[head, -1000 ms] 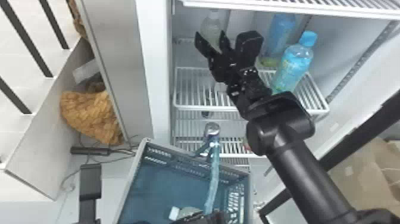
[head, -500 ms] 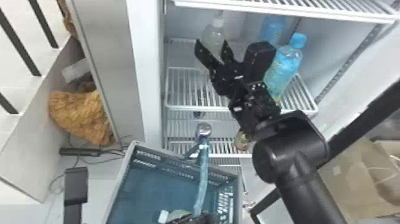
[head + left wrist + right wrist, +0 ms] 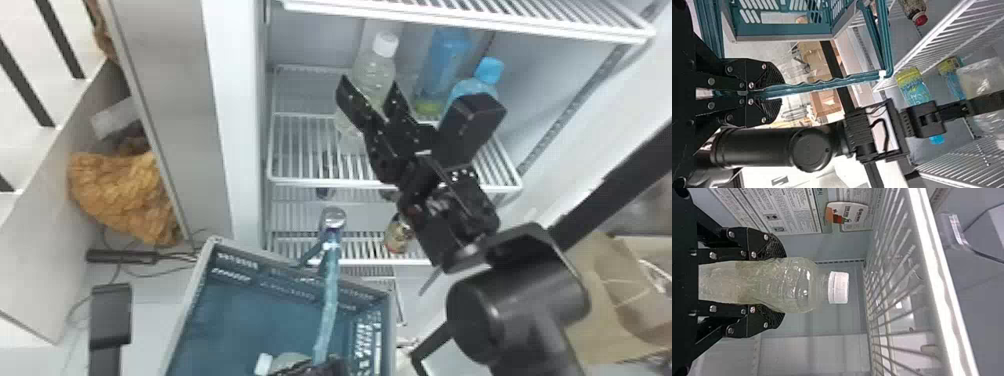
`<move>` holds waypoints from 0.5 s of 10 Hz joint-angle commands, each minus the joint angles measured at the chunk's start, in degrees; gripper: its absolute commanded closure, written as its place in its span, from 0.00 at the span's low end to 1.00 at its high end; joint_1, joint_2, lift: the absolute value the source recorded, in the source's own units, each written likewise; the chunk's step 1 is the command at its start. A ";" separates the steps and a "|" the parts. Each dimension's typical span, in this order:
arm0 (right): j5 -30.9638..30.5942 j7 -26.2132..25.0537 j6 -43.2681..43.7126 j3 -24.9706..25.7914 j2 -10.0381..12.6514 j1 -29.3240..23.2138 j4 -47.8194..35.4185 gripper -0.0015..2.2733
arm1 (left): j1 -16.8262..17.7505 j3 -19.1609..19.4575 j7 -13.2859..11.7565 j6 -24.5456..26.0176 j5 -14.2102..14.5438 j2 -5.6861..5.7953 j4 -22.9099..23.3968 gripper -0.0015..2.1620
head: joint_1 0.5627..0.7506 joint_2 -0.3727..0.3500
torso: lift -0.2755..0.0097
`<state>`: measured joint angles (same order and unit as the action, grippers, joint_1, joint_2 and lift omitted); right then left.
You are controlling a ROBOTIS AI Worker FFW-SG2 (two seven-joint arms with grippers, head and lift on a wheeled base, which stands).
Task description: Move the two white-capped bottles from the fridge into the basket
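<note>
Left pincer (image 3: 777, 93) clenches the handle (image 3: 844, 81), presumably steadying the basket (image 3: 781, 38); right pincer (image 3: 781, 282), closed, grasps a white-capped bottle (image 3: 793, 286).

There are two blue bottles (image 3: 446, 55), one red-capped bottle (image 3: 912, 5), one basket (image 3: 250, 320) and, seemingly, two white-capped bottles (image 3: 372, 70).

And it's white that is seen on the cap (image 3: 838, 287) of the pale, see-through bottle (image 3: 789, 286), while the other bottle's cap (image 3: 489, 70) is coloured bright blue! The basket (image 3: 240, 290) is done in teal, edged in grey, patterned with slots; the shelf (image 3: 300, 179) is striped with white bars.
</note>
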<state>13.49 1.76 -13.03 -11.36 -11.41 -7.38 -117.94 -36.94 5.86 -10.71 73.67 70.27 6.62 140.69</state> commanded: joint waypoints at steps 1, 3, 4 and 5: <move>0.45 0.00 -1.74 2.45 -0.02 -4.85 -5.88 0.39 | -0.05 0.20 -0.01 -0.12 -0.11 -0.03 0.00 0.55 | 0.70 0.25 | 0.97; 2.16 0.00 -3.71 4.16 -0.02 -10.76 -12.63 0.39 | -0.05 0.20 -0.10 -0.12 -0.11 -0.03 0.00 0.55 | 0.70 0.20 | 0.97; 2.74 0.09 -4.41 4.62 0.16 -13.71 -15.30 0.39 | -0.05 0.20 -0.10 -0.12 -0.11 -0.03 0.00 0.55 | 0.70 0.19 | 0.97; 2.74 0.18 -5.39 5.19 0.42 -15.96 -17.55 0.39 | -0.05 0.20 -0.18 -0.12 0.00 -0.03 0.00 0.55 | 0.70 0.18 | 0.97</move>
<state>16.16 1.93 -17.79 -6.51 -11.14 -21.84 -133.99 -36.98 6.05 -10.89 73.54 70.19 6.59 140.69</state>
